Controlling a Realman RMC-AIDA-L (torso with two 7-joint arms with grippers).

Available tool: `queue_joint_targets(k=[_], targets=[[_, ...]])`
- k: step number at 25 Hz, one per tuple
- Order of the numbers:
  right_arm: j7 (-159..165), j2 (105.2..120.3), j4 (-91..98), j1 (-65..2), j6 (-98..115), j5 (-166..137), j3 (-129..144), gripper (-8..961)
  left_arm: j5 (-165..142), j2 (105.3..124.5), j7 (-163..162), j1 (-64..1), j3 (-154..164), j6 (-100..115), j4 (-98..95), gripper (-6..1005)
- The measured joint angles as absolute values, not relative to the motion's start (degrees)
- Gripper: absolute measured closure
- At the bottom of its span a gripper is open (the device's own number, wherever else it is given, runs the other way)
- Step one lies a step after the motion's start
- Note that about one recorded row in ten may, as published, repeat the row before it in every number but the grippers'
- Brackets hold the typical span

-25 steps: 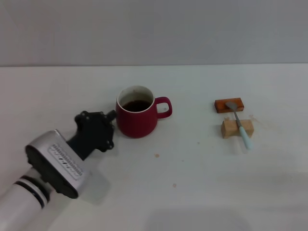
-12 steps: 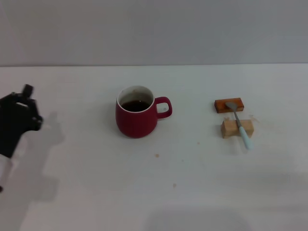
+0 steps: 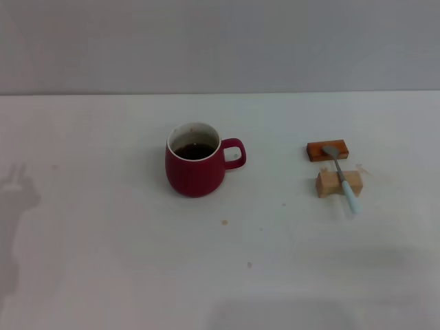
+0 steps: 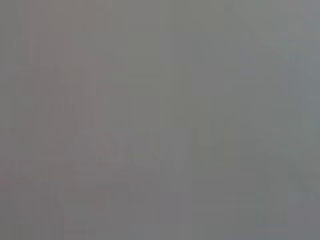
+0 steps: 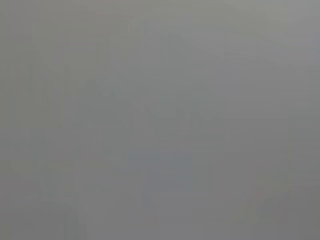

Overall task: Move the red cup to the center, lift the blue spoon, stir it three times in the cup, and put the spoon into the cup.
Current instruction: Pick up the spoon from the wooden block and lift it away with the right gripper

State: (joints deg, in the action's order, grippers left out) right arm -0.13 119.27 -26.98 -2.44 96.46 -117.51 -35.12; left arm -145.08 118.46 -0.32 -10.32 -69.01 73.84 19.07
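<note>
1. We see neither claw, so we cannot tell their state.
2. The red cup [image 3: 195, 170] stands mid-counter [image 3: 103, 275]; centering looks done.
3. Far right, the blue spoon [image 3: 342, 177] rests across the pale wooden block [image 3: 337, 184] and the orange-brown block [image 3: 327, 150]; lifting, stirring and placing remain.

A glossy dark red ceramic cup [image 3: 196, 168] stands mid-frame on a matt white table [image 3: 137, 261]. At right, a spoon [image 3: 342, 177] with dull grey metal bowl and smooth pale-blue handle lies across a raw wooden block [image 3: 330, 184].
</note>
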Motion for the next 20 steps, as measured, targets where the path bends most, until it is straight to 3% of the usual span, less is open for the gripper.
queue_joint_targets(k=[4, 15, 20], targets=[[-0.15, 119.22, -26.37, -3.12, 96.19, -117.51, -33.67, 269, -145.11, 118.53, -0.56, -10.06, -69.25, 73.86, 18.93, 826], [-0.18, 119.24, -25.48, -6.32, 90.17, -117.52, -26.04, 268, -145.1, 118.66, -0.49, -9.96, -68.59, 73.1, 18.64, 601], [-0.18, 119.24, -25.24, -6.82, 86.71, -117.52, -25.58, 268, -145.1, 118.65, -0.09, -10.03, -68.55, 72.32, 18.41, 367]])
